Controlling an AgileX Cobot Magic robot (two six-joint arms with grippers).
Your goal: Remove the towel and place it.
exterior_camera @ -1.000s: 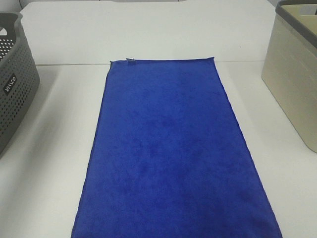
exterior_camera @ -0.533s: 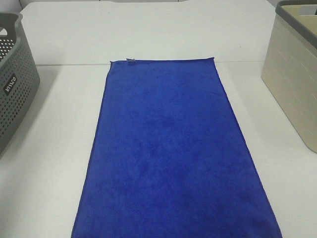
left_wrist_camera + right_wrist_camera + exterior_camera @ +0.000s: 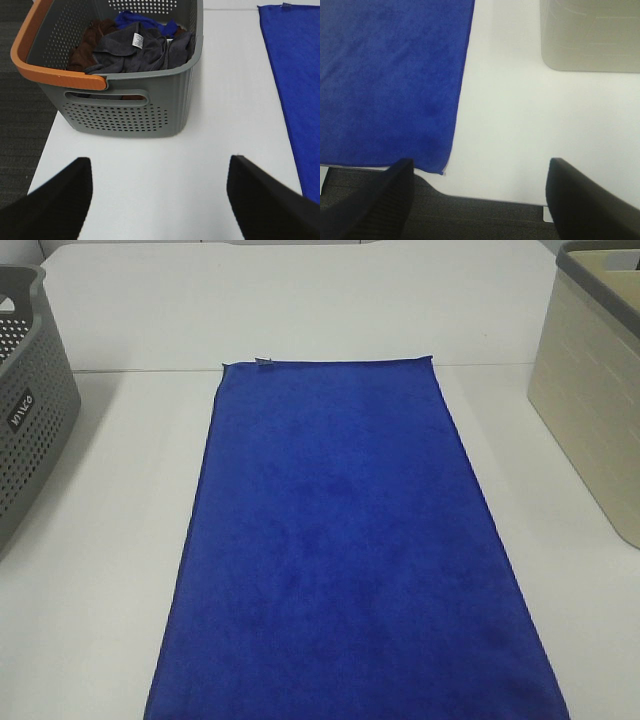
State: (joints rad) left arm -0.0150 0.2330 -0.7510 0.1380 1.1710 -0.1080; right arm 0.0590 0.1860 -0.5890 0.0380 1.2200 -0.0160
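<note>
The towel and baskets have not moved since the earlier picture. The left end effector (image 3: 159,197) and right end effector (image 3: 479,197) both stand spread wide, holding nothing. The blue towel (image 3: 350,550) lies flat on the white surface (image 3: 100,570), its near end cut off. Farther out, the grey basket (image 3: 30,400) and beige basket (image 3: 595,390) are cut off too.

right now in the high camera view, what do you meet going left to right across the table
grey basket → bare white table → blue towel lying flat → bare table again → beige basket
</note>
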